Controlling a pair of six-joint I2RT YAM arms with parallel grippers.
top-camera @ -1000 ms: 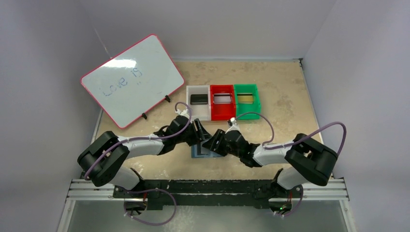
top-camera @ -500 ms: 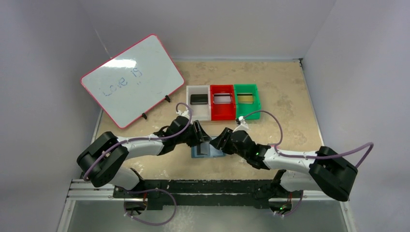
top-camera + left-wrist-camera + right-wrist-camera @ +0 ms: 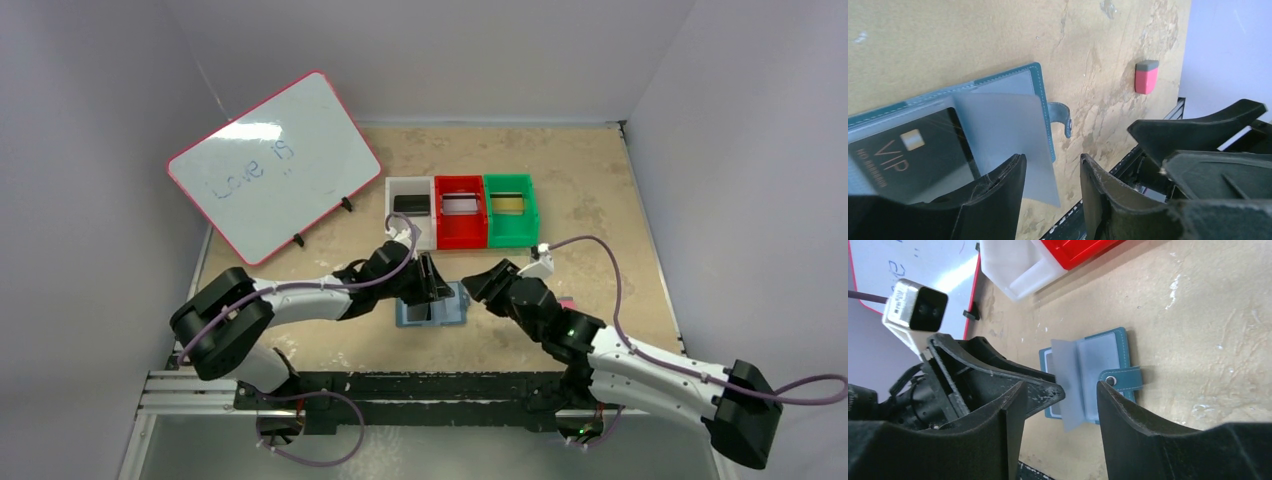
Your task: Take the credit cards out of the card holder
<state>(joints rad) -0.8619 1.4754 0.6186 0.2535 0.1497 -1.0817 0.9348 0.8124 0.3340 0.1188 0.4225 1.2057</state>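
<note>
Presently the card holder (image 3: pixel 450 308) lies open on the desk (image 3: pixel 590 190), between the two sets of jaws, short of the white bin (image 3: pixel 412 235) and back from the desk's near edge. Bare desk runs from its tab side to the pink block (image 3: pixel 1146 76). A black card (image 3: pixel 908 155) sits in one pocket, with a clear leaf standing partly up. Left jaws: spread, low, one finger (image 3: pixel 993 200) over the holder. Right jaws: spread, empty, hovering beside the tab, with the right arm (image 3: pixel 620 355) raised.

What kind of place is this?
Probably a robot test cell: plain walls enclose a small table, with a left arm and a right arm bolted at its near edge.
</note>
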